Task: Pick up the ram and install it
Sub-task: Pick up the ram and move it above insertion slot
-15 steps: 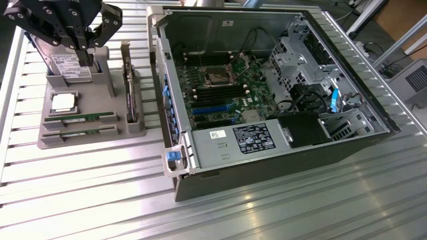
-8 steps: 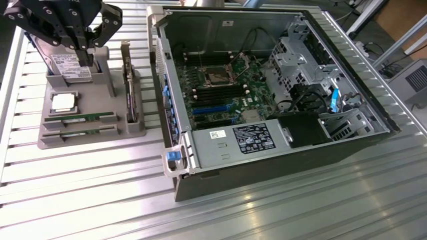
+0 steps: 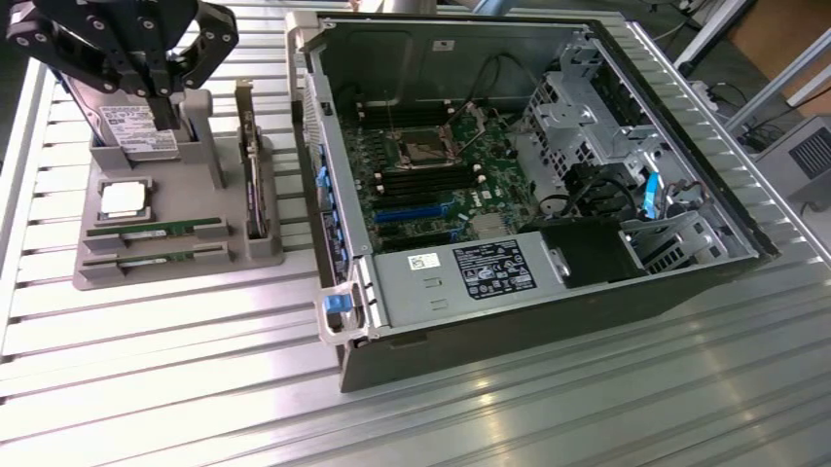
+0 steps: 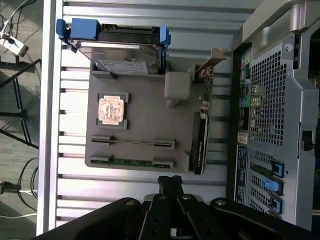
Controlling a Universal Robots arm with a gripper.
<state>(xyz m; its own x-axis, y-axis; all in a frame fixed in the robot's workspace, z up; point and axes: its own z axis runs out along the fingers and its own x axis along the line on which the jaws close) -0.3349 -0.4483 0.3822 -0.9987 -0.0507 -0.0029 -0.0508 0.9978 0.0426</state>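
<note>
Ram [image 3: 154,232] stands on edge in the slotted gray holder [image 3: 175,270], a second stick [image 3: 154,255] just beside it; neither is lifted. Gripper [image 3: 165,95] is clenched and empty, above the holder's near end by the ram sticks. The pick likely wants a mid-length pinch and a straight-up lift. Expansion card [image 3: 260,195] and case wall [image 3: 311,146] crowd one side; there is open room overhead.

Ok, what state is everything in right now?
gripper: shut, empty, over the holder.
ram sticks: both on edge in their holder slots.
processor: flat in its recess.
expansion card: upright on edge in the holder.
hard drive: upright in the holder.
computer case: on its side, panel off.
</note>
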